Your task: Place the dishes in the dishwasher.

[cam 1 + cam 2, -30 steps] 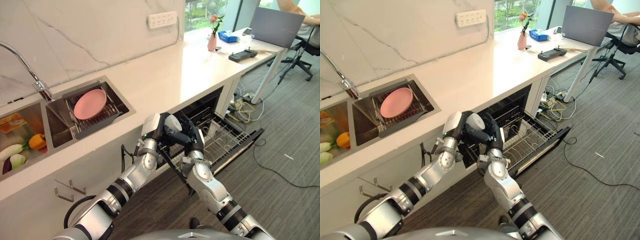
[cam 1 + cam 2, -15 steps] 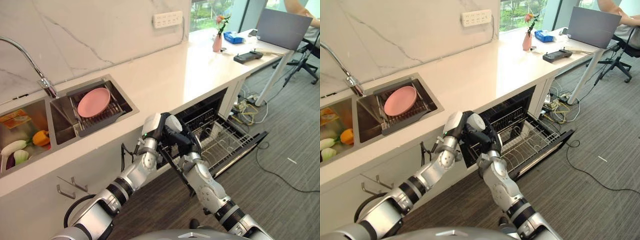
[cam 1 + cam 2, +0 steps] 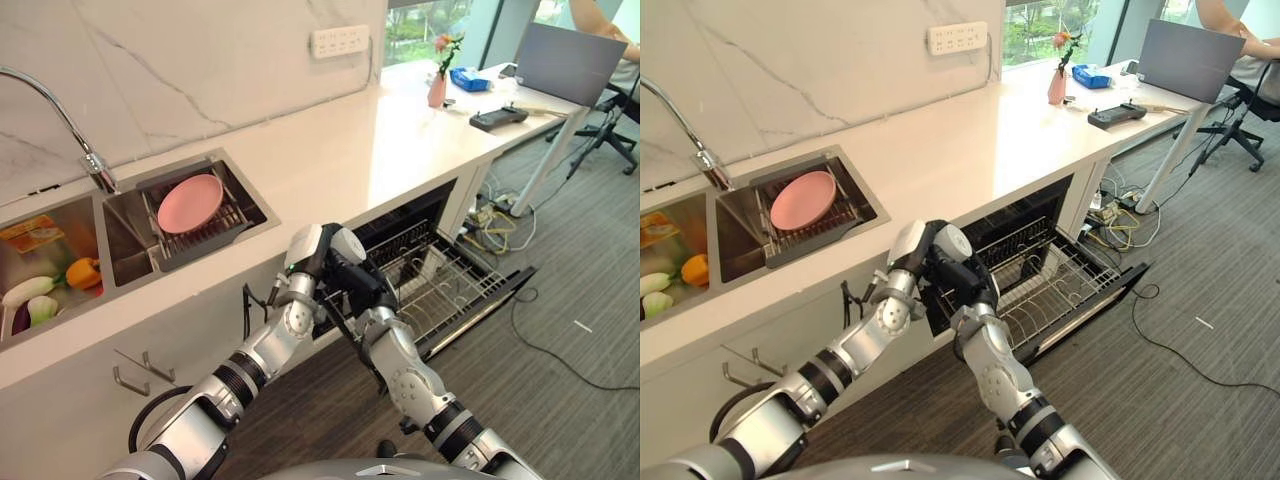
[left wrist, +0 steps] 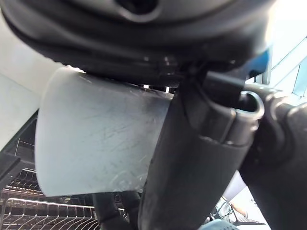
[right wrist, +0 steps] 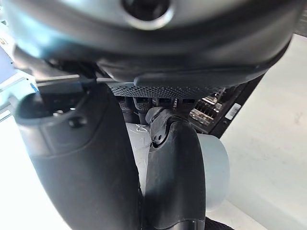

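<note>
White and a little see-through, a cup (image 4: 96, 143) sits between the two dark hands, just in front of the open dishwasher (image 3: 440, 270). The left hand (image 3: 335, 262) and the right hand (image 3: 372, 290) meet there, close together, below the edge of the tabletop (image 3: 330, 150). In the left wrist view the cup's side is right against the left hand, and a dark finger lies next to it. In the right wrist view the right hand's fingers (image 5: 170, 172) are still spread wide at the pale cup (image 5: 213, 167), so that hand is not yet closed round it. The left hand is touching the cup too, but I cannot tell how far its fingers are bent. The dishwasher's wire rack (image 3: 1055, 285) is pulled out over the grey floor, to the right of the hands. A pink plate (image 3: 190, 203) lies on a dark rack in the sink (image 3: 250, 205), well away from the hands. A silver tap (image 3: 60, 115) bends over the sink. Some vegetables (image 3: 55, 285) lie in the other basin on the left. Far along the tabletop stands a pink vase (image 3: 437, 88) with a flower.
</note>
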You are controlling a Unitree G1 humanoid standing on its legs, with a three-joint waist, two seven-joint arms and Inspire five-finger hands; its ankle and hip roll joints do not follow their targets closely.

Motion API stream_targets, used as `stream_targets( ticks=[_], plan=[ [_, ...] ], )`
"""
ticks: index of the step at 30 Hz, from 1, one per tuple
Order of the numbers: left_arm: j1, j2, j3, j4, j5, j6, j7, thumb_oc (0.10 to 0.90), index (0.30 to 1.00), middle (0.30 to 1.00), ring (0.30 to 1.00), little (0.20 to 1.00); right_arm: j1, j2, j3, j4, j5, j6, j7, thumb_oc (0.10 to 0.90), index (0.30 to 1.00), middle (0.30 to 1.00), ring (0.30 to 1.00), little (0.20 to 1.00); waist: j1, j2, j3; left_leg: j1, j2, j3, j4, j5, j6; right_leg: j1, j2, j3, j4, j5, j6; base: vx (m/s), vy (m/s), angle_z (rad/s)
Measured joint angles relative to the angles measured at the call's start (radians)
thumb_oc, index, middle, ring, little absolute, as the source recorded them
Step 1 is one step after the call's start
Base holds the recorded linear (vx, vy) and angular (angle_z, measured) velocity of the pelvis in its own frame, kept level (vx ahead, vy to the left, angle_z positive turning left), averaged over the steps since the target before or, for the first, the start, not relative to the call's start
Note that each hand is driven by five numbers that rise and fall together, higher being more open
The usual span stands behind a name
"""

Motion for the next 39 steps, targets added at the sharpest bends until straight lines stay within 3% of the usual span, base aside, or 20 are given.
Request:
stream_targets(
  ticks=[18,19,20,31,35,39],
  plan=[
    [-0.038,0.002,-0.016,0.003,-0.004,0.001,-0.034,0.4,0.3,0.3,0.3,0.3,-0.008,-0.016,0.007,0.039,0.029,-0.062,0.038,0.4,0.3,0.3,0.3,0.3,0.015,0.004,-0.003,-0.002,0.0,-0.018,0.0,0.006,0.0,0.006,-0.002,-0.017,0.0,-0.001,-0.002,0.0,0.002,0.02],
    [-0.054,0.002,-0.018,0.012,-0.005,0.001,-0.044,0.558,0.538,0.538,0.538,0.538,-0.014,-0.017,0.002,0.039,0.038,-0.064,0.037,0.4,0.3,0.3,0.3,0.3,0.015,0.005,-0.003,-0.002,0.0,-0.019,0.0,0.007,0.0,0.006,-0.002,-0.017,0.0,-0.001,-0.002,0.0,0.0,0.0],
    [-0.063,0.001,-0.019,0.016,-0.005,0.001,-0.047,0.8,0.9,0.9,0.9,0.9,-0.018,-0.017,-0.002,0.039,0.038,-0.065,0.037,0.4,0.3,0.3,0.3,0.3,0.015,0.006,-0.004,-0.002,0.0,-0.019,0.0,0.007,0.0,0.007,-0.002,-0.018,0.0,-0.001,-0.002,0.0,0.0,0.0],
    [-0.16,0.018,-0.037,-0.031,-0.076,-0.04,-0.135,0.8,0.9,0.9,0.9,0.9,-0.029,-0.032,-0.107,-0.038,0.058,-0.09,-0.015,0.4,0.3,0.3,0.3,0.3,0.015,0.03,-0.017,0.006,0.002,-0.041,-0.005,0.011,-0.002,0.027,-0.001,-0.04,-0.001,-0.006,-0.004,0.0,-0.005,0.06],
    [-0.132,0.11,-0.043,-0.266,-0.08,-0.071,-0.248,0.8,0.9,0.9,0.9,0.9,-0.031,-0.061,-0.217,-0.131,-0.008,-0.1,-0.1,0.4,0.3,0.3,0.3,0.3,0.02,0.051,-0.018,0.008,0.002,-0.055,-0.006,0.012,-0.003,0.036,-0.002,-0.054,-0.001,-0.01,-0.003,0.0,-0.018,0.1],
    [-0.133,0.082,-0.019,-0.283,-0.068,-0.11,-0.267,0.8,0.9,0.9,0.9,0.9,-0.059,-0.056,-0.341,-0.166,-0.095,-0.124,-0.171,0.4,0.3,0.3,0.3,0.3,0.04,0.059,-0.024,0.006,0.002,-0.07,-0.006,0.013,-0.003,0.041,-0.003,-0.068,-0.001,-0.013,-0.002,0.0,-0.015,0.11]
  ],
)
